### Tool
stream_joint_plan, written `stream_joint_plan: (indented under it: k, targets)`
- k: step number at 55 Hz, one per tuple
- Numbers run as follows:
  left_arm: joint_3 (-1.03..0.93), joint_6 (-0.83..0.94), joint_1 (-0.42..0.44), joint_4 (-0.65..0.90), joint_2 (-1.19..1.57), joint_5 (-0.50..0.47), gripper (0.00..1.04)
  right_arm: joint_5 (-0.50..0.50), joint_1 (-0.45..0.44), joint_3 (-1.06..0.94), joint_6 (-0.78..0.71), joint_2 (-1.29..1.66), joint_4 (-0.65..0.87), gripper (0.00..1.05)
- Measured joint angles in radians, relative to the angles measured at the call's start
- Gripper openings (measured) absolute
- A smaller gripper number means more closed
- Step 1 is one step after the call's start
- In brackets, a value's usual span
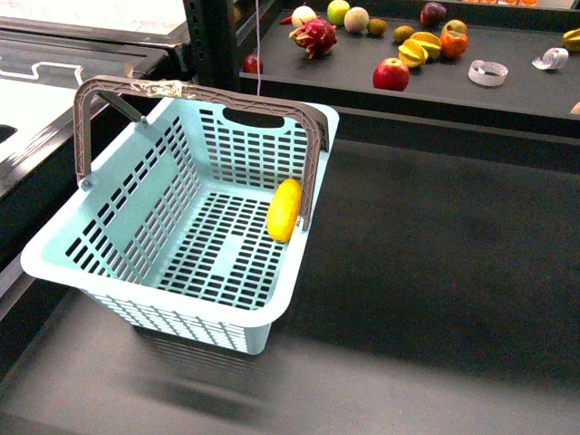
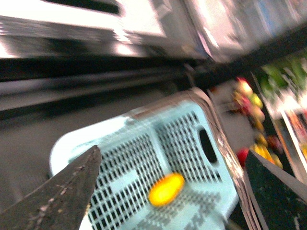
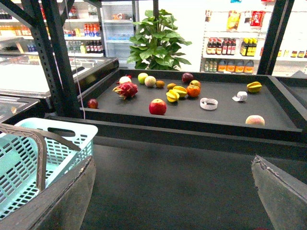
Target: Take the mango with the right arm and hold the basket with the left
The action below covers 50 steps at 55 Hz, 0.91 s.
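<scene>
Front and right wrist views were sharp and evenly lit; the basket (image 1: pixel 136 272) cast a soft shadow just beneath itself. The left wrist view was heavily motion-blurred, with glare above the basket (image 2: pixel 144 139)

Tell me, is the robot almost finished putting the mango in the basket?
Already finished, it seems. Done: the mango already lies inside the basket, leaning against its right wall. In hand: nothing. The right end effector is open and empty, looking toward the fruit shelf. The left end effector hangs open back from the basket, not touching it. Left: the left arm holding the basket, if that is still wanted.
</scene>
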Motion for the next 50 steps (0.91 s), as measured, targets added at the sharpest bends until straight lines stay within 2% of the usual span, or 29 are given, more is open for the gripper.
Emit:
stream_joint_plan:
  k: [3,7,12,22,26,29,33,50]
  targets:
    - [-0.12,0.309,0.037,0.341,0.034,0.24,0.76,0.0,0.0,0.0,0.0,0.0,0.0,0.97]
    - [-0.202,0.683,0.064,0.568,-0.016,0.365,0.59,-0.001,0.0,0.0,0.0,0.001,0.0,0.97]
    - [-0.243,0.903,0.091,0.568,-0.116,0.391,0.41,-0.001,0.0,0.0,0.0,0.0,0.0,0.97]
    - [-0.322,1.019,0.13,0.463,-0.276,0.429,0.03,0.0,0.0,0.0,0.0,0.0,0.0,0.97]
    - [-0.341,1.03,0.143,0.418,-0.346,0.441,0.02,0.0,0.0,0.0,0.0,0.0,0.0,0.97]
    - [-0.354,1.034,0.187,0.379,-0.396,0.504,0.02,0.0,0.0,0.0,0.0,0.0,0.0,0.97]
    - [-0.37,1.035,0.22,0.321,-0.47,0.513,0.02,0.0,0.0,0.0,0.0,0.0,0.0,0.97]
    - [-0.389,1.041,0.224,0.064,-0.771,0.518,0.02,0.0,0.0,0.0,0.0,0.0,0.0,0.97]
